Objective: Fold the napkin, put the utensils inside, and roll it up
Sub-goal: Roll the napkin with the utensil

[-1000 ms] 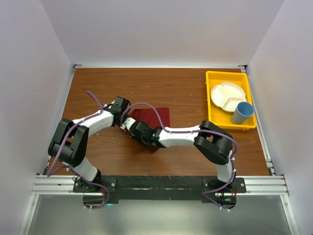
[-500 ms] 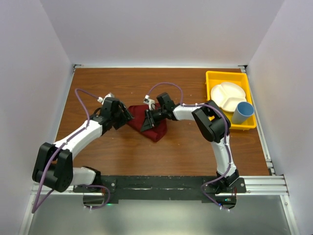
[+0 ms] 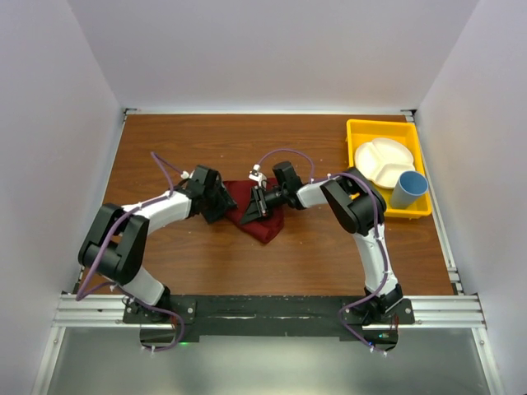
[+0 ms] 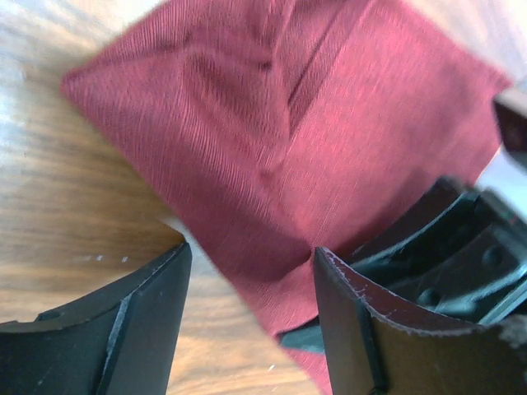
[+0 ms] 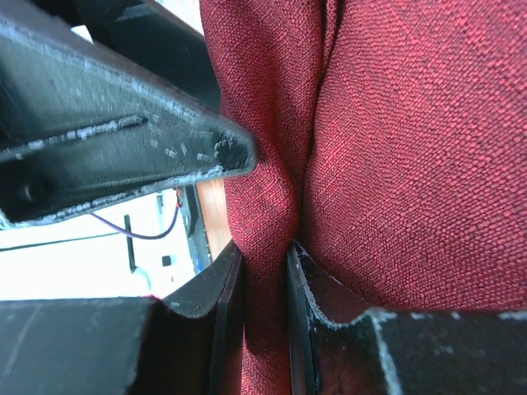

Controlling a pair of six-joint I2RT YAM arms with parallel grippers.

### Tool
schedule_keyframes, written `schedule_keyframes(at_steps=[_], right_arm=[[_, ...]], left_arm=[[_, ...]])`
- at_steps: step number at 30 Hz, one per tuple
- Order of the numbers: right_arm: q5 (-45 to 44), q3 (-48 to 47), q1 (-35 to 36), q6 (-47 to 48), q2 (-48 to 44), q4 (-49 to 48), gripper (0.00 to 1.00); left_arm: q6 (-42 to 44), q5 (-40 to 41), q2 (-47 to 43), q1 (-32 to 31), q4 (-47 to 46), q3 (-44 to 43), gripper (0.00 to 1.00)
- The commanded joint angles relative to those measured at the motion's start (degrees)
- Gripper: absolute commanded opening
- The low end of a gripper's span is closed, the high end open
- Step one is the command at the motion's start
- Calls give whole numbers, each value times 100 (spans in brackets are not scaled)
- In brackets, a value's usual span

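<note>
Where the right gripper (image 5: 263,257) meets the napkin (image 5: 387,123), we see its jaws clenched on a raised fold; the left gripper (image 4: 251,259) stands released, jaws apart over the cloth's edge. The napkin lies mid-frame on the table (image 3: 313,148).

I see dark red cloth napkin (image 3: 268,225) centre of brown wooden table (image 3: 189,141), yellow plastic tray (image 3: 361,134) at far-right back.
</note>
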State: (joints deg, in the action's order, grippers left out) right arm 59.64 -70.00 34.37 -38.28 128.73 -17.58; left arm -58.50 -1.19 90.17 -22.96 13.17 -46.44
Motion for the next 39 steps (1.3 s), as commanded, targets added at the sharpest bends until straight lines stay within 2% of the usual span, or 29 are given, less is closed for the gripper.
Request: schedule_keyframes(at_steps=[1,2,3,5,6,8,9,10,12,17,19,22,23,29,33,39], right_arm=[[-356,249,35,-109,232,317,0],[-304,250,35,-135,206,282,0],[-286,250,26,-136,197,282,0],[-277,232,26,-49,162,369,0],[-329,206,35,39,144,457,0],[-461,109,35,415,21,904,6],[-653,66,43,583,-40,1115,11],[-751,-39,35,759,-180,1543,20],[-988,-137,52,1216,-374,1967,28],[-1989,-348,140,2024,-1242,3049,50],[-2411,-348,288,2193,-1542,3295,54],[-3578,-252,709,2536,-2122,3428,63],[-4408,-216,868,2693,-2393,3411,68],[-6566,170,1923,2852,-2739,2805,72],[-7621,258,2625,3037,-2573,2384,72],[-8774,56,3066,3335,-2080,2207,72]], left_arm=[[-513,145,281,-33,71,-138,62],[-583,276,308,-33,89,-146,59],[-601,312,317,-33,81,-138,49],[-601,488,326,-33,168,-190,37],[-575,540,308,-33,221,-208,21],[-575,603,282,-33,317,-295,8],[-557,585,256,-33,353,-322,6],[-522,507,255,-33,397,-357,4],[-496,410,238,-33,511,-428,0],[-426,145,369,-33,888,-699,0],[-373,145,396,-42,1108,-761,0],[-346,181,475,-42,1354,-885,0],[-338,155,536,-42,1407,-937,0],[-443,-92,651,-42,1583,-999,0],[-443,-153,686,-33,1680,-1061,0],[-425,-188,774,-33,1742,-1131,0]])
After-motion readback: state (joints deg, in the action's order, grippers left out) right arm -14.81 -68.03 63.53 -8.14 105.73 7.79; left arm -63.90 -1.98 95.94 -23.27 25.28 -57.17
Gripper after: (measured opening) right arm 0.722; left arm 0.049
